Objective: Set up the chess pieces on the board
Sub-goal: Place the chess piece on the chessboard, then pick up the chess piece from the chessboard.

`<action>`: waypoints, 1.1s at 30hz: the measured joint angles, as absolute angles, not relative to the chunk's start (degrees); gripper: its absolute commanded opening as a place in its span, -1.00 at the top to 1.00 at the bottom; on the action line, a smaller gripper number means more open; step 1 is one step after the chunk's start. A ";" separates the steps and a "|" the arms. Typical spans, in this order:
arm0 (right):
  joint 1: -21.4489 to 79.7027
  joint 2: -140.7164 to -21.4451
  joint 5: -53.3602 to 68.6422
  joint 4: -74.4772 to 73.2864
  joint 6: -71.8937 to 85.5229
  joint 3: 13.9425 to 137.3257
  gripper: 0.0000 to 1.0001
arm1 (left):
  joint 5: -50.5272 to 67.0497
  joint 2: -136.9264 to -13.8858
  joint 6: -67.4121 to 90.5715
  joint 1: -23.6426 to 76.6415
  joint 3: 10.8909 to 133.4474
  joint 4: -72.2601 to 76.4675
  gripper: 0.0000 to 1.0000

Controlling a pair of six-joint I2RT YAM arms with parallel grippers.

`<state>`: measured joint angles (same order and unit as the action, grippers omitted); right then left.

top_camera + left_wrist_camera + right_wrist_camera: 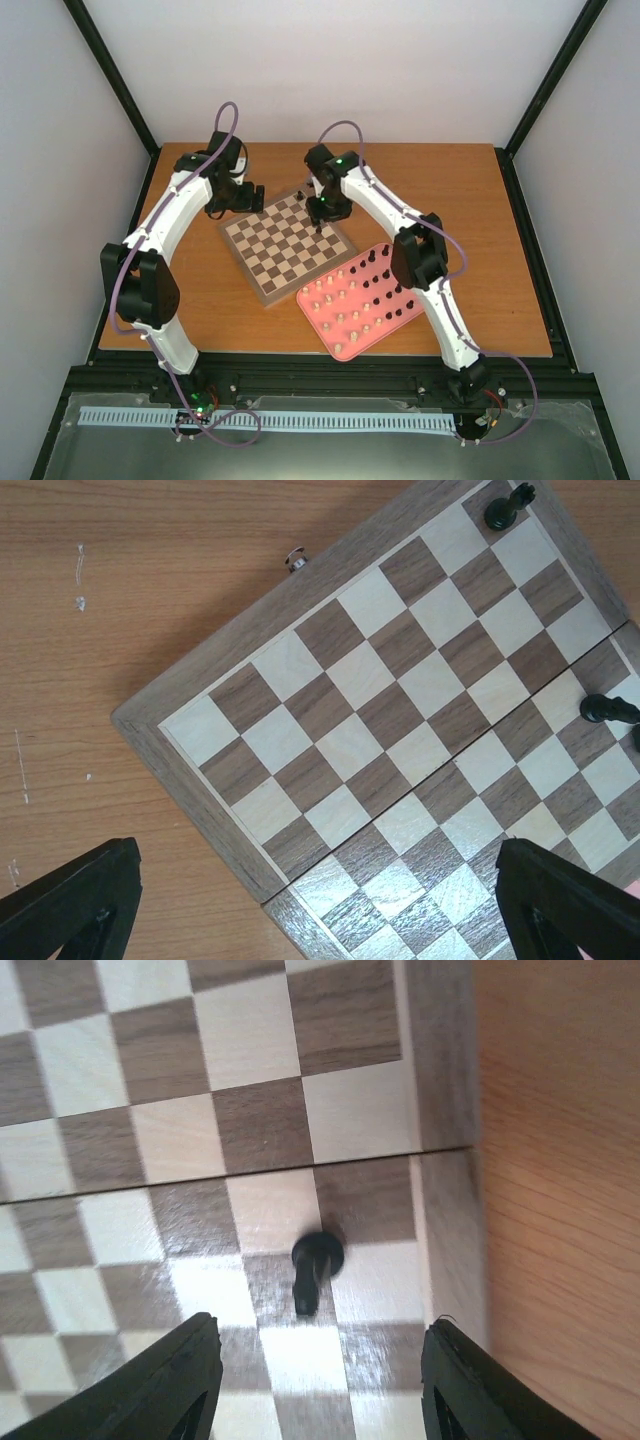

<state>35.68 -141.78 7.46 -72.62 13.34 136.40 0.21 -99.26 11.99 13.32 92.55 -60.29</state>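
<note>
Chess piece (317,1258), dark, upright on board (200,1110); right claw (320,1360) spread above.

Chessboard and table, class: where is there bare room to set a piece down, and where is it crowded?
Free: nearly all the chessboard squares, from its near corner up to the dark pieces along the far-right edge; also the table at its far-right corner. Crowded: the pink tray, packed with chessmen, and the board edge under the right tool.

Dark chess piece (318,1260) on board (200,1110)
</note>
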 measured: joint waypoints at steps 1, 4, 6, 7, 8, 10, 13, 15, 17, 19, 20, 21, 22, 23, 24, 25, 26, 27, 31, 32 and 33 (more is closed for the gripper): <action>35.42 -139.83 7.44 -72.20 13.30 135.37 -0.13 | 0.51 -99.26 12.01 13.50 92.53 -60.23 -0.97; 34.28 -135.09 7.49 -71.29 13.30 132.94 -0.17 | 0.78 -99.26 12.01 14.37 92.51 -60.07 -0.93; 32.86 -131.17 7.42 -70.63 13.26 130.87 -0.21 | 0.49 -99.26 11.99 16.05 92.51 -60.10 -0.89; 31.92 -129.16 7.38 -70.30 13.17 129.82 -0.21 | 0.40 -99.26 12.03 17.45 92.55 -60.12 -0.88; 30.79 -127.22 7.27 -69.91 13.06 128.64 -0.21 | 0.38 -99.35 12.10 18.72 92.68 -60.20 -0.86; 28.45 -123.39 7.07 -68.73 12.91 125.32 -0.21 | 0.60 -100.25 12.43 22.04 94.11 -60.51 -0.81; 24.60 -118.43 6.35 -67.37 12.84 118.43 -0.21 | 1.10 -103.15 13.61 26.37 97.27 -60.29 -0.72; 22.15 -116.64 5.78 -66.76 12.78 114.26 -0.21 | 1.54 -106.21 14.66 28.73 99.77 -60.20 -0.63; 20.16 -115.81 5.30 -66.15 12.62 110.37 -0.21 | 1.85 -110.04 15.73 30.61 102.59 -60.12 -0.54; 18.79 -115.55 4.93 -65.80 12.27 107.18 -0.21 | 2.11 -113.78 16.71 31.64 105.08 -60.01 -0.48; 18.33 -115.52 4.89 -65.63 12.08 106.08 -0.21 | 2.22 -115.79 17.15 31.92 106.37 -60.03 -0.41; 17.82 -115.48 4.78 -65.45 11.75 104.81 -0.22 | 2.28 -117.25 17.50 32.01 107.13 -59.96 -0.34; 17.50 -115.44 4.73 -65.30 11.57 103.98 -0.21 | 2.35 -119.11 17.87 32.01 108.29 -60.14 -0.28; 17.17 -115.33 4.69 -65.12 11.40 103.44 -0.21 | 2.37 -120.33 18.31 31.99 109.06 -60.07 -0.24; 16.88 -115.13 4.71 -64.79 11.27 102.78 -0.22 | 2.39 -121.73 18.44 31.99 110.02 -60.07 -0.21; 16.58 -114.80 4.73 -64.47 11.09 102.13 -0.22 | 2.46 -122.80 18.72 31.99 110.69 -60.07 -0.19; 16.21 -114.37 4.73 -64.29 10.90 101.49 -0.22 | 2.52 -123.81 18.94 31.99 111.46 -60.14 -0.15; 15.79 -113.89 4.75 -64.05 10.76 100.95 -0.22 | 2.61 -124.49 19.11 31.97 111.98 -60.14 -0.10; 14.17 -112.44 4.91 -63.20 10.48 99.85 -0.22 | 3.03 -126.65 19.77 32.01 113.67 -60.18 -0.09; 13.78 -112.25 4.95 -62.98 10.44 99.68 -0.22 | 3.14 -127.07 19.79 32.05 113.93 -60.14 -0.08; 13.43 -112.07 4.95 -62.76 10.39 99.44 -0.22 | 3.27 -127.46 19.81 32.14 114.15 -60.14 -0.08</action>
